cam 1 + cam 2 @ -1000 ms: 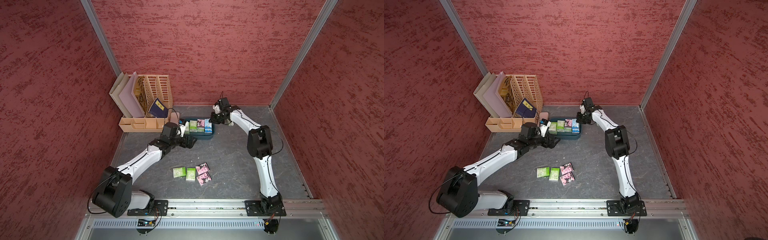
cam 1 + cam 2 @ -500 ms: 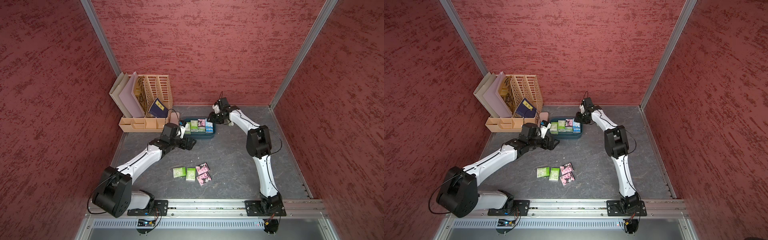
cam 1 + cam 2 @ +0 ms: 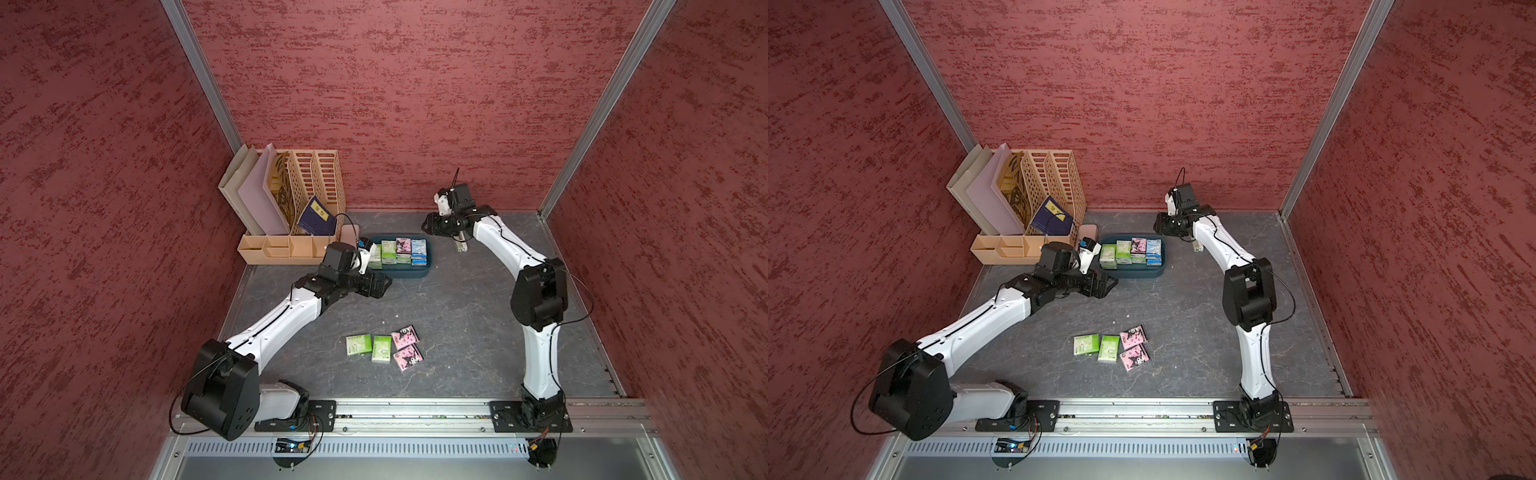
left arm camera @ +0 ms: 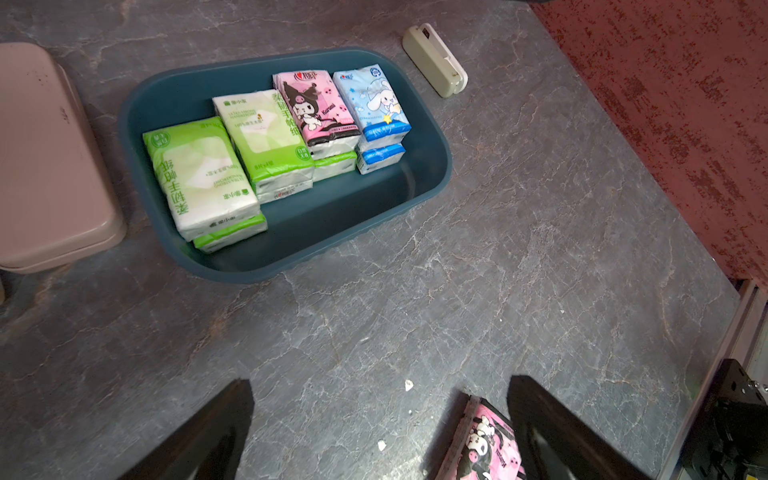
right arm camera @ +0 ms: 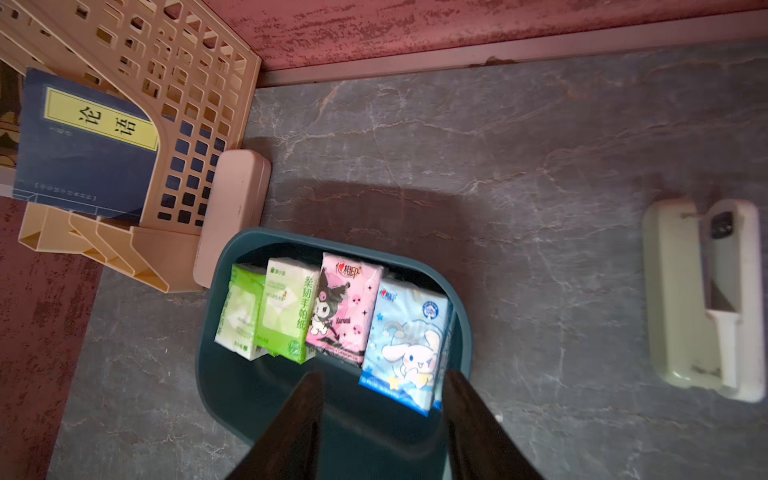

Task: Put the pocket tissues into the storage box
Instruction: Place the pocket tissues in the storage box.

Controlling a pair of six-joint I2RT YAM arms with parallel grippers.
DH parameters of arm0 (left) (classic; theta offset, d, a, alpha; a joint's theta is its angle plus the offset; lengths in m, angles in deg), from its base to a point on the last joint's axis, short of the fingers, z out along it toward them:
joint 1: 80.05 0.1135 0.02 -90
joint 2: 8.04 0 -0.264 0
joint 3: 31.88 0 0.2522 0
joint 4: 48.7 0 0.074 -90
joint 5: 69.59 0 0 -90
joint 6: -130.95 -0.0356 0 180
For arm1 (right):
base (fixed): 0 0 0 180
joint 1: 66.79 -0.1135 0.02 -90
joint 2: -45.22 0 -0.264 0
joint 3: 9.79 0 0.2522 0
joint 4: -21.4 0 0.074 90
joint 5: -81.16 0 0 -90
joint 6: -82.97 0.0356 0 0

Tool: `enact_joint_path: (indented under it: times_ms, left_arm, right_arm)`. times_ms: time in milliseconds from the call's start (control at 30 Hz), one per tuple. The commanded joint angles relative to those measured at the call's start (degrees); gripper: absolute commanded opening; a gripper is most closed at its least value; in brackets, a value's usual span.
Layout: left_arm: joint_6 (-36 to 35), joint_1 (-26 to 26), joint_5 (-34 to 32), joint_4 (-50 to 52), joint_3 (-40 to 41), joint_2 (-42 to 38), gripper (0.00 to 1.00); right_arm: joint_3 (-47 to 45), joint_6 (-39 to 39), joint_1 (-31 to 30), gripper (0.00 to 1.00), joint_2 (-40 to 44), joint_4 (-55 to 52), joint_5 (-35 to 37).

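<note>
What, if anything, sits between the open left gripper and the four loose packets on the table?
Nothing visible: only bare tabletop separates the left gripper from the loose packets. The storage box lies on its far side, off that path.

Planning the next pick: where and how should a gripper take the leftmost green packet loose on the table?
Come straight down on the leftmost green packet: it lies flat. Close across its free near and far edges; the second green packet lies close beside its right edge.
</note>
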Motion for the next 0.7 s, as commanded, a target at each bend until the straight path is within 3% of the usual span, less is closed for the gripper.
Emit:
enact_joint_path:
  times_ms: [0, 267, 533, 667]
  left_arm:
    - [-2.6, 0.41, 0.96, 5.73, -2.78, -0.08, 1.0]
    - [-7.45, -2.81, 5.44, 14.51, -8.58, 6.39, 0.97]
    - [-13.83, -7.57, 10.56, 20.89, -18.01, 19.8, 0.94]
    - [-15.44, -8.71, 12.02, 20.91, -18.88, 24.45, 0.92]
  right_arm:
    - [-5.83, -0.13, 0.25, 0.5, 5.15, 4.53, -0.45]
    - [-23.43, 3.69, 0.26, 0.51, 16.3, 12.11, -7.33]
    - [-37.64, 6.0, 0.82, 0.51, 24.11, 15.22, -10.56]
    - [-42.39, 6.79, 1.31, 0.51, 27.03, 16.05, -10.86]
